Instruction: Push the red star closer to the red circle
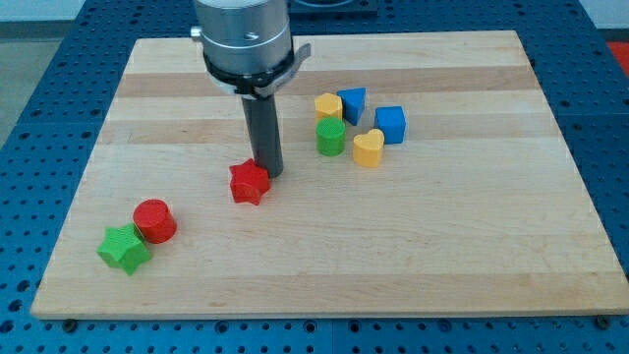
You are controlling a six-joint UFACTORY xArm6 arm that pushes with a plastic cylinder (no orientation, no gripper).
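Our end effector is a plain dark rod with no jaws to open or close, and my tip [268,174] rests on the wooden table [472,256], touching or just beside the upper right edge of the red star [250,183]. The red star lies just toward the view's lower left of the tip. Farther the same way, well apart from the tip, we see the red circle [155,220], and touching it on its lower left is the green star [124,249]. Toward the view's right and slightly above the tip sits a close cluster: a green cylinder [331,137], a yellow block [327,105] above it, a blue block [353,103] beside that, a yellow heart-shaped block [369,148] and a blue cube [390,124]. We can read no brand, label or writing on any block, on the table or on the metal flange above the rod.
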